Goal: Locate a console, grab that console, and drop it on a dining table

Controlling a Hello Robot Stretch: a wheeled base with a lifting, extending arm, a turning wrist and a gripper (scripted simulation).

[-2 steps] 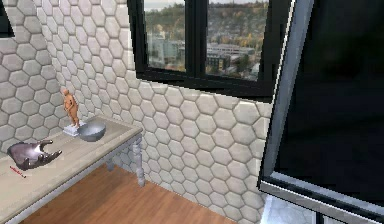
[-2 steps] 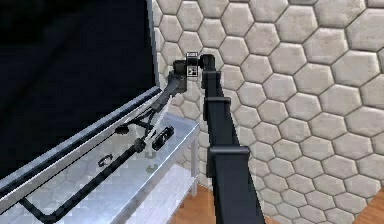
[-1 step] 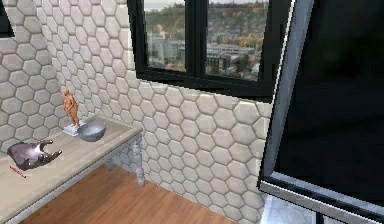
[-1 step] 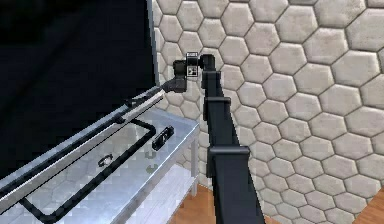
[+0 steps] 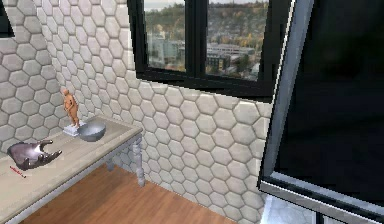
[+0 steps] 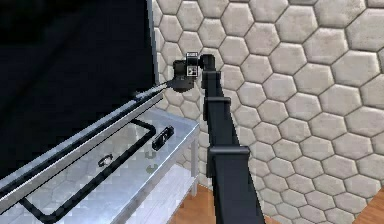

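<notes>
In the arm side view the dark arm rises from the bottom edge to the gripper. Its dark body sits beside two white marked squares, and its thin fingers reach left to the lower right corner of a big black screen. Below the fingers, a small dark oblong thing lies on a pale glassy stand, too small to name for sure. I cannot tell whether the gripper holds anything, since the screen's frame stands right behind its far end.
A black looped outline lies on the stand top. In the forward view, a wooden table at the left carries a small figurine, a grey bowl and a dark curved thing. Hexagon-tiled walls, a window, the screen.
</notes>
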